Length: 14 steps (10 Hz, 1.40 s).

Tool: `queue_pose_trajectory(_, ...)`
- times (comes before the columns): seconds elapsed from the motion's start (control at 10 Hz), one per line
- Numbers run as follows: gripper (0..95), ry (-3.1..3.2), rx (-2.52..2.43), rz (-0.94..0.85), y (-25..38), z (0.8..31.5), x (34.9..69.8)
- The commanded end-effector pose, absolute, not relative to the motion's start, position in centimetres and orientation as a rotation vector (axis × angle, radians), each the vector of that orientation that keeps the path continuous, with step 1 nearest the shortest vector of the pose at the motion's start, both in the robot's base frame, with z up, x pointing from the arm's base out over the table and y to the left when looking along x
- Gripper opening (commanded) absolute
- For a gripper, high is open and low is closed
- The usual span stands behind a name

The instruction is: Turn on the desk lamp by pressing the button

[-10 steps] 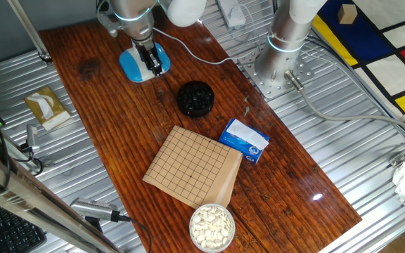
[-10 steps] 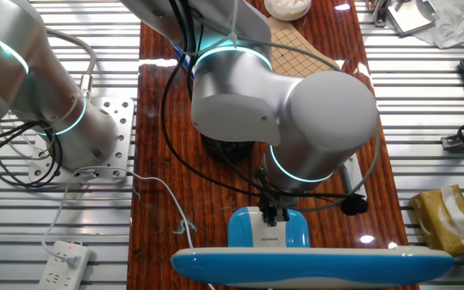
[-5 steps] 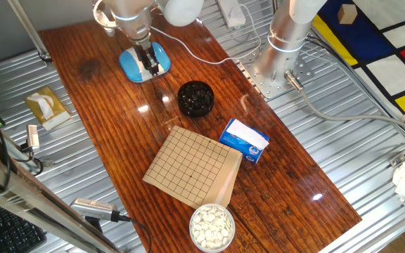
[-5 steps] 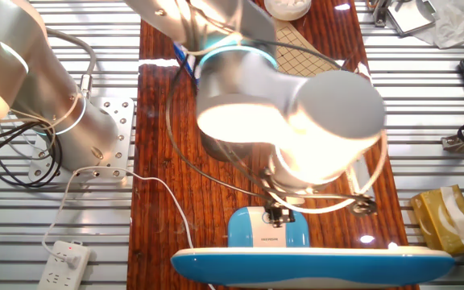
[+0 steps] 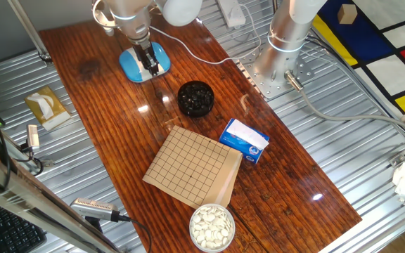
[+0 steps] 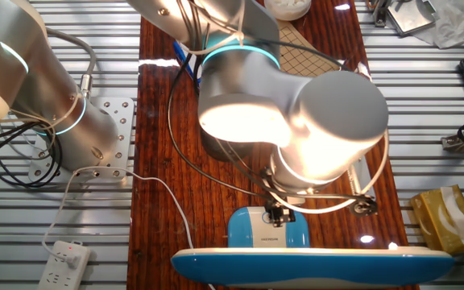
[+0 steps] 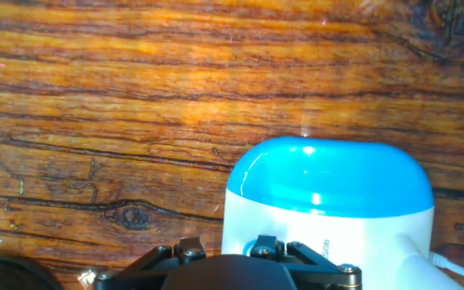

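Note:
The desk lamp's round light-blue base [image 5: 133, 65] stands at the far end of the wooden table. It also shows in the other fixed view [image 6: 296, 235] and in the hand view [image 7: 329, 173]. The button is on the base's white patch [image 6: 258, 229]. My gripper [image 6: 279, 216] points straight down with its tip on that white patch. It shows in both fixed views [image 5: 149, 63] over the base. The hand view shows a gap between the fingertips. The lamp's long blue-and-white head [image 6: 312, 262] hangs over the base. Warm light falls on my arm's underside.
The thin white cord [image 5: 188, 46] runs from the lamp to a power strip [image 6: 63, 259]. A black bowl of dark stones [image 5: 195, 98], a grid board [image 5: 192, 166], a blue-white box [image 5: 245, 140] and a bowl of white stones [image 5: 211, 226] lie nearer. A tissue box [image 5: 46, 107] sits off the table.
My gripper shifted slightly on the lamp base, then stayed still. Warm light now falls on my arm's underside, where one second ago there was none.

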State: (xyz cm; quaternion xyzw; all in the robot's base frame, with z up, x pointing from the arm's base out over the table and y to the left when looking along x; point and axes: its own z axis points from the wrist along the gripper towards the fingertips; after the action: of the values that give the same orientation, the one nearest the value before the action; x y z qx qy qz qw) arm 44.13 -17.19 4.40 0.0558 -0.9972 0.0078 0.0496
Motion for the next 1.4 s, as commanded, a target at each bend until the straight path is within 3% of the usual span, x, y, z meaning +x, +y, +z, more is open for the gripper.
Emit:
queue_pose_trajectory(0.1,38.0,-3.037,0.173,0.020,-17.2,4.4,44.2)
queue_pose_trajectory(1.4,38.0,-3.023,0.182,0.010,-16.6,6.4,43.7)
